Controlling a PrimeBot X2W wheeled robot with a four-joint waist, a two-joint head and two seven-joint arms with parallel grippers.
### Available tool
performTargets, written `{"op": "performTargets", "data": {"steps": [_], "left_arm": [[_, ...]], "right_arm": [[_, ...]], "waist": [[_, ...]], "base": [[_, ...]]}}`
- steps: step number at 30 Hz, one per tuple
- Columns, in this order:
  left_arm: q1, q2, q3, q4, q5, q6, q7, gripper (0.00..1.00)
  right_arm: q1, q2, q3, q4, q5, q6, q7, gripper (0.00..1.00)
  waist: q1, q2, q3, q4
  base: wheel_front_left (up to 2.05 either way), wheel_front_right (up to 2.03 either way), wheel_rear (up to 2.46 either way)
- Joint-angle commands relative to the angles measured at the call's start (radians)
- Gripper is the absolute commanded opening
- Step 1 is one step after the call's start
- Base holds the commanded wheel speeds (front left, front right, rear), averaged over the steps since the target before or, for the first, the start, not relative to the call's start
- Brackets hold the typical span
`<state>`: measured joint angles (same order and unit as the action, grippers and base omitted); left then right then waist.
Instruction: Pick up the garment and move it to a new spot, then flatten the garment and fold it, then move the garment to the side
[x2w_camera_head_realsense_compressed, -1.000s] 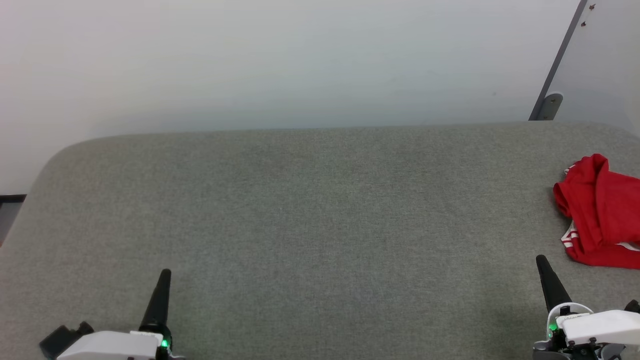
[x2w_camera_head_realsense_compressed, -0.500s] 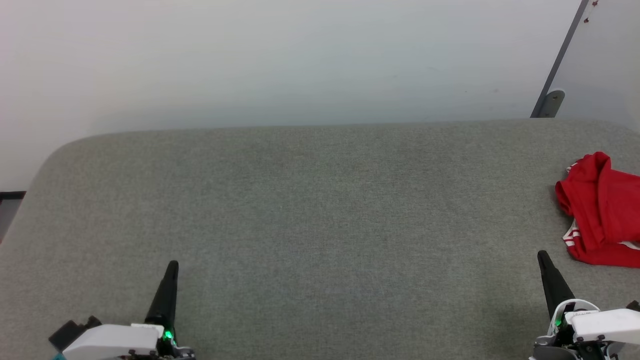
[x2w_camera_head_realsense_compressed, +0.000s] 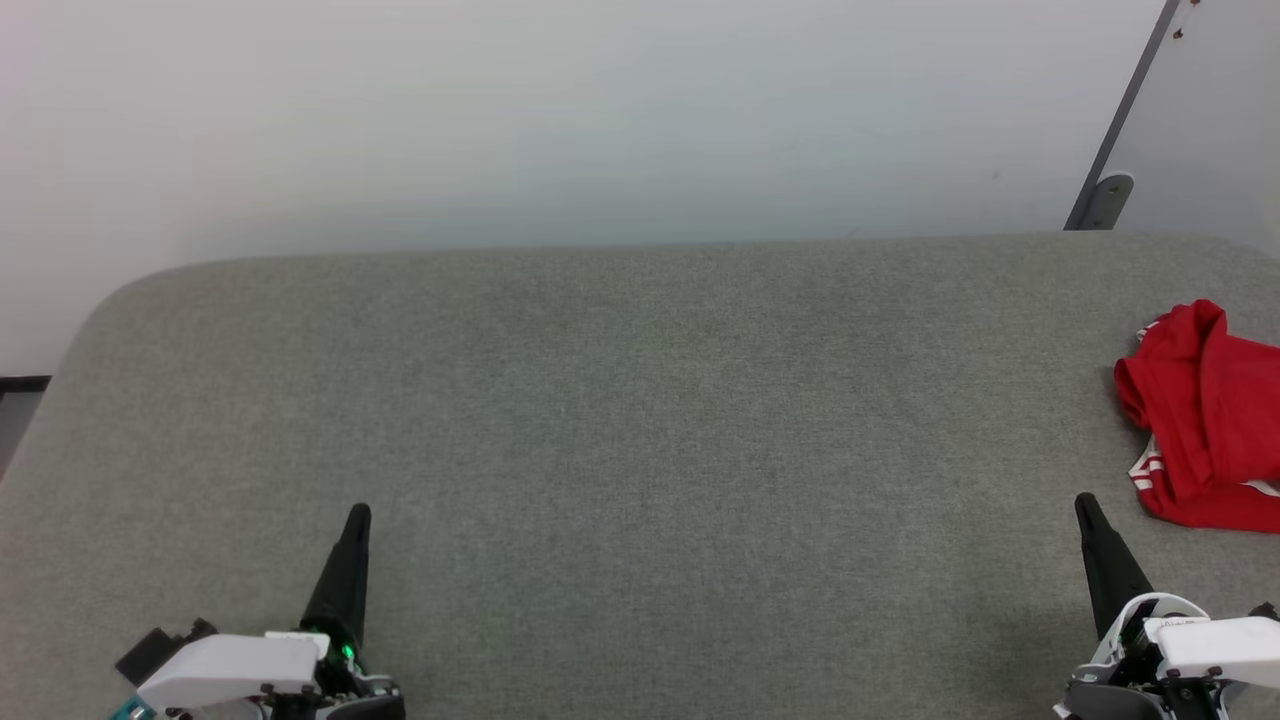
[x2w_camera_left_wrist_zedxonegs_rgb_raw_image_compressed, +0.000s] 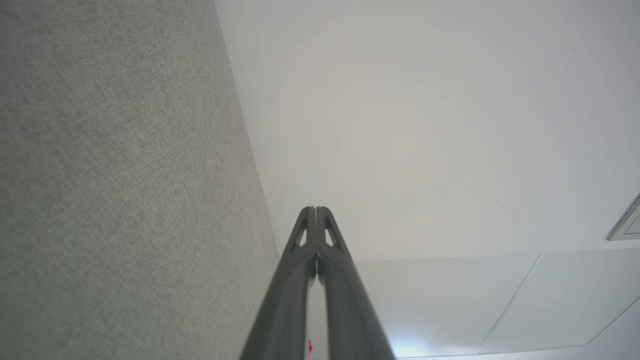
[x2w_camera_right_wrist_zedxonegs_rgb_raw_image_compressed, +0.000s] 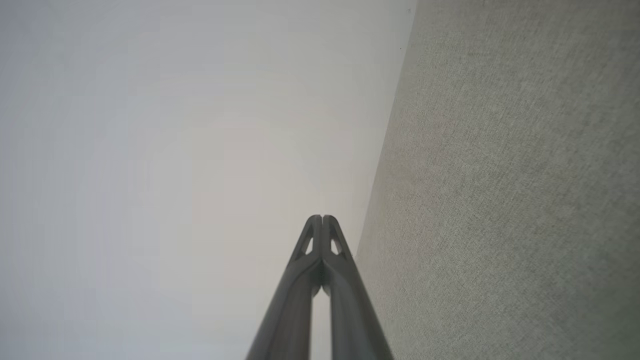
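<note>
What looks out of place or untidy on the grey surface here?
The garment lies loosely folded far right on the grey surface, not spread flat. The left hand and right hand are shut, apart from it.

The garment (x2w_camera_head_realsense_compressed: 1205, 420): red shirt, loosely folded into a bundle; red-and-white striped trim exposed at its lower left edge; lies at the far right of the grey surface (x2w_camera_head_realsense_compressed: 620, 420), partly cut off by the frame.
</note>
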<state>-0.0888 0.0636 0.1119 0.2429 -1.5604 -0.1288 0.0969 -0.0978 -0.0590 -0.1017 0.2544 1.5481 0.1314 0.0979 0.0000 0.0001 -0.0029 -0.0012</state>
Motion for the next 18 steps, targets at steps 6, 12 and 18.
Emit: {"op": "performTargets", "data": {"steps": [6, 12, 18], "left_arm": [[-0.022, -0.012, 0.004, 0.002, -0.041, -0.003, 0.017, 0.0], [-0.027, -0.015, 0.004, 0.003, -0.053, -0.003, 0.021, 0.0], [-0.027, -0.015, 0.004, 0.003, -0.053, -0.003, 0.021, 0.0]], "right_arm": [[-0.017, 0.008, -0.012, -0.011, 0.048, -0.001, 0.015, 0.0], [-0.016, 0.012, -0.014, -0.013, 0.066, -0.001, 0.02, 0.0], [-0.012, 0.012, -0.014, -0.012, 0.066, -0.001, 0.02, 0.0]], "waist": [[0.0, -0.0001, 0.004, 0.001], [0.0, -0.0001, 0.006, 0.001], [0.0, -0.0001, 0.006, 0.001]], "base": [[0.0, 0.0, 0.0], [0.0, 0.0, 0.0], [0.0, 0.0, 0.0]]}}
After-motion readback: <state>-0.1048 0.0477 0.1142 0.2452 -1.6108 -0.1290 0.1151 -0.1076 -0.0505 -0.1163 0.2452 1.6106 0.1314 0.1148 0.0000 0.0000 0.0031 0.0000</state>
